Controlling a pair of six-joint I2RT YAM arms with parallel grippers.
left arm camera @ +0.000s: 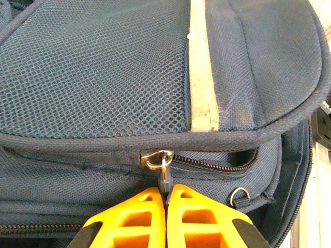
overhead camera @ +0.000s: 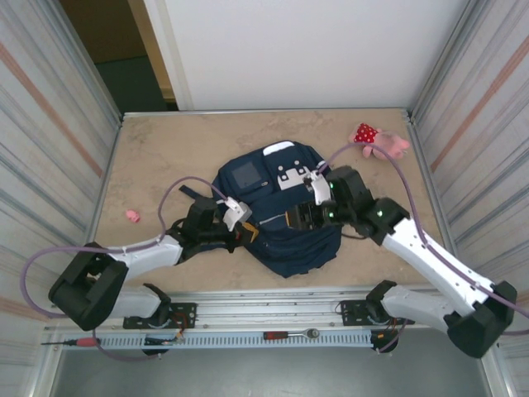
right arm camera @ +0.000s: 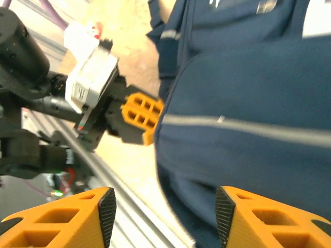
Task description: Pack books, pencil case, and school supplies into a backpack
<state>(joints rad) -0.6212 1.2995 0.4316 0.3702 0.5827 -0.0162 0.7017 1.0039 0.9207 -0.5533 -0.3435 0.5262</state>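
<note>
The navy backpack (overhead camera: 277, 219) lies flat in the middle of the table, with a white patch (overhead camera: 291, 175) on top. My left gripper (left arm camera: 166, 199) is at its left side, shut on the small dark zipper pull (left arm camera: 165, 178) that hangs from a metal slider (left arm camera: 158, 157). To the right of the slider the zipper gapes open. My right gripper (right arm camera: 165, 214) hovers open over the bag's near-right part, with blue fabric and a pale stripe (right arm camera: 243, 128) beyond its fingers. From there the left gripper (right arm camera: 142, 118) is seen against the bag's edge. The books, pencil case and school supplies are hidden.
A pink plush toy (overhead camera: 378, 141) lies at the back right of the table. A small pink object (overhead camera: 132, 216) sits at the left. Corrugated walls close both sides. A metal rail (overhead camera: 273, 335) with a screwdriver (overhead camera: 70, 341) runs along the near edge.
</note>
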